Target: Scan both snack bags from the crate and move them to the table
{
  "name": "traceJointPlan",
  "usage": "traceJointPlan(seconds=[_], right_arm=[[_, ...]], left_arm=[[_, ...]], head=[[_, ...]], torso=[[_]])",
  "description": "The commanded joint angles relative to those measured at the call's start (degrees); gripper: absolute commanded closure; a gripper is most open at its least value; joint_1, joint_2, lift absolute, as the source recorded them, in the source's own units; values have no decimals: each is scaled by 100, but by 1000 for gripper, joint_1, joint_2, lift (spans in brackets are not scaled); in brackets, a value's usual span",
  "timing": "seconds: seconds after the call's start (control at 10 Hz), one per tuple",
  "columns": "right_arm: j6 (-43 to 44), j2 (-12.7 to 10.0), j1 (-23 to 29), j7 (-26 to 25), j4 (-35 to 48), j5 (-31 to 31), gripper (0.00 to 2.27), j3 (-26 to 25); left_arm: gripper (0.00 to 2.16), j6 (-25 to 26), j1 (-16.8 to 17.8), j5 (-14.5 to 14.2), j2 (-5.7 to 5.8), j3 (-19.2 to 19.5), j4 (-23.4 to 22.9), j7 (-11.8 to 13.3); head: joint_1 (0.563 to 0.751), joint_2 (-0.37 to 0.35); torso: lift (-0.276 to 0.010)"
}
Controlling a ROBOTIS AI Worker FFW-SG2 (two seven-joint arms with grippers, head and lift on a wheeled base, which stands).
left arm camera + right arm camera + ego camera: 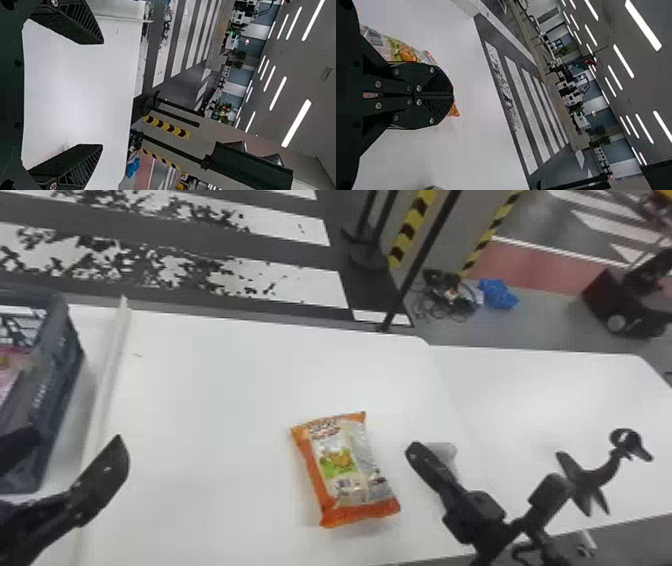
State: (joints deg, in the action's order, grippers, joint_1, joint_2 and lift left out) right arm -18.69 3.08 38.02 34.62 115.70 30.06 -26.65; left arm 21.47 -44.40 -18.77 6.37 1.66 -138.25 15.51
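Jaws of right gripper (416, 451) closed, snack bag (345, 470) to their left

White table (215, 380), smooth top, rounded far corner. Second white top (565, 400) right up along its right side, also rounded at the far right corner. Raised white strip (111, 365) on the left, running front to back. Tiny dark mark (138, 354) just right of the strip, toward the far edge. Dark blue-grey crate (57, 385) left of the strip, upright, cut off by head view edge. Snack bag (345, 470) flat on the table, nearer the front, slightly turned; orange ends, pale middle, green-and-orange picture. Small pale rounded item (445, 451) right of the bag, apart from it, partly hidden, can't tell what.
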Motion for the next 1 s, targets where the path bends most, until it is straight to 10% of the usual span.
traceJointPlan(seconds=[0.0, 0.9], right_arm=[[-114, -18, -102, -17, 154, -185, 2243, 407], [959, -273, -1192, -228, -1893, -976, 2243, 1338]], left_arm=[[63, -77, -25, 128, -4, -148, -9, -66], [63, -94, 1, 260, -22, -298, 176, -101]], head=[[695, -309], [695, -162]], torso=[[-87], [-87]])
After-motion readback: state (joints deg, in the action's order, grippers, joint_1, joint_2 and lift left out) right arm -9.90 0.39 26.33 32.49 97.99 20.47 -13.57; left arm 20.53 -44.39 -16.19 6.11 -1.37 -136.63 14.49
